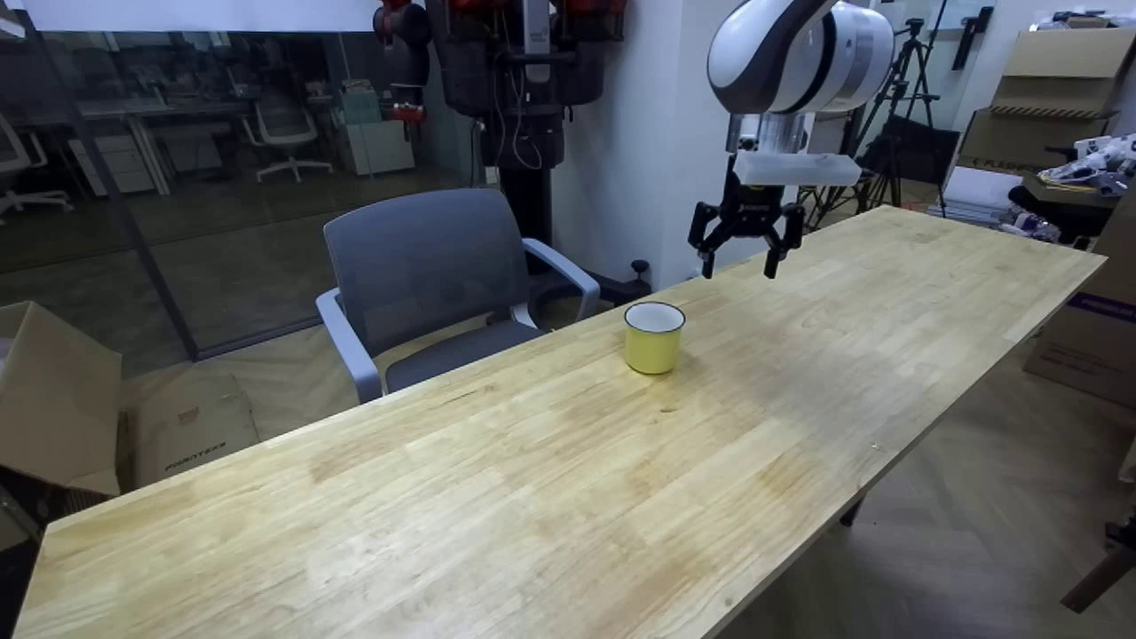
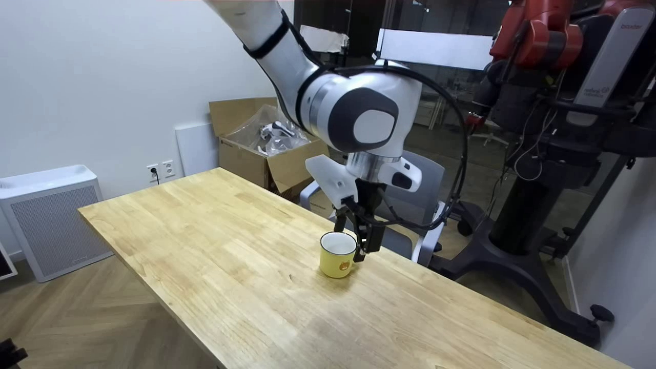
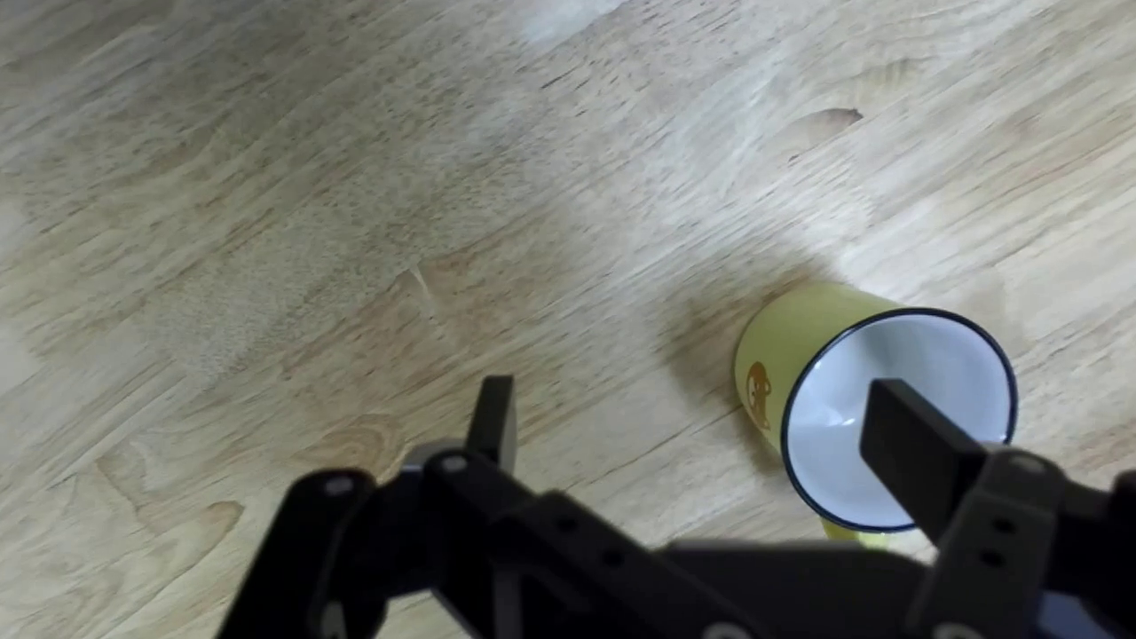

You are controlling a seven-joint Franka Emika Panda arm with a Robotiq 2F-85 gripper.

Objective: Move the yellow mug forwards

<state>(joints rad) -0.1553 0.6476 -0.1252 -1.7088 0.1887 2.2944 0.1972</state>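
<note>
mug (image 2: 330, 261), short and cylindrical, stands upright on your wooden tabletop (image 2: 241, 266); its outside is yellow, its inside white, and a thin dark line runs around the rim. you can see a small orange-brown animal face on its wall, both in an exterior view and in the wrist view, where a bit of yellow also pokes out past the rim, too covered for you to tell its shape. you have it nearer the long edge beside the grey chair (image 1: 426, 266) than the opposite long edge, and well apart from all four corners.

your gripper (image 1: 739, 266) is spread wide, its two fingers (image 3: 923, 453) well apart. in an exterior view it hangs above the tabletop, separate from the mug, on the side toward the far short edge. in the wrist view one finger crosses in front of the mug's white mouth, the other is over the tabletop, and part of the yellow wall shows in the gap. in an exterior view a fingertip (image 2: 359, 254) appears right beside the rim, but you cannot tell from there how high it is
</note>
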